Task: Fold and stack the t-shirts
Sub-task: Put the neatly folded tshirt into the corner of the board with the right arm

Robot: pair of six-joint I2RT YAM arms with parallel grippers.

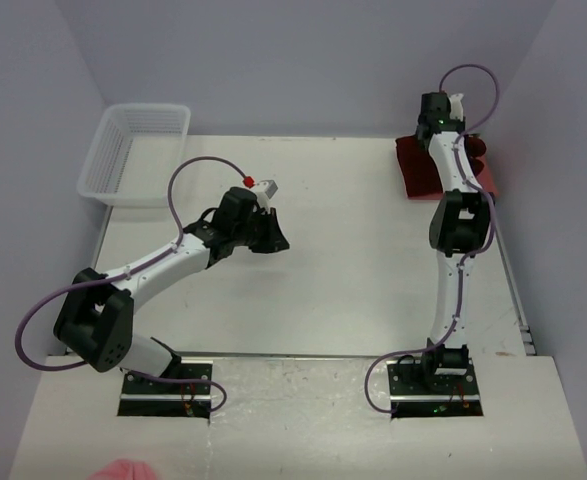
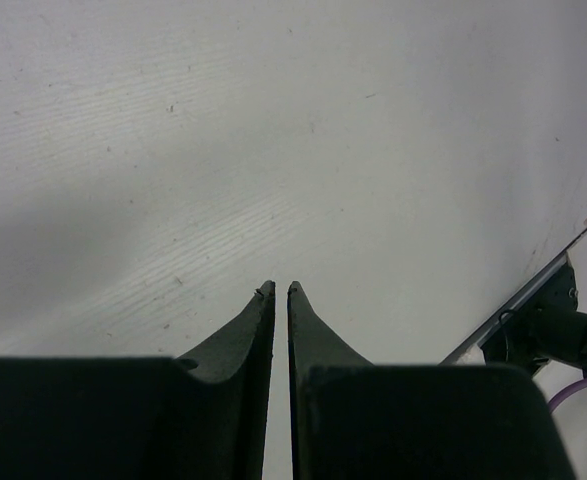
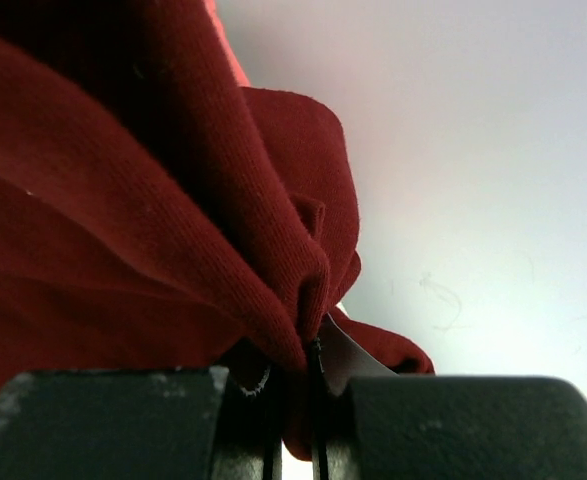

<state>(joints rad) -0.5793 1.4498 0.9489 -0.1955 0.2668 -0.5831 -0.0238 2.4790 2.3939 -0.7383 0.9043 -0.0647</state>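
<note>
White table (image 1: pixel 353 270) between lilac walls. Upper right of the top view: dark maroon t-shirt (image 1: pixel 416 172) bunched at the far corner, a fold pinched tight in the right gripper (image 3: pixel 313 372). Centre left: left gripper (image 2: pixel 281 293), pressed almost together on nothing, above bare tabletop. Upper left: white mesh basket (image 1: pixel 108 180). Bottom edge, lower left: pink cloth (image 1: pixel 123 470).
</note>
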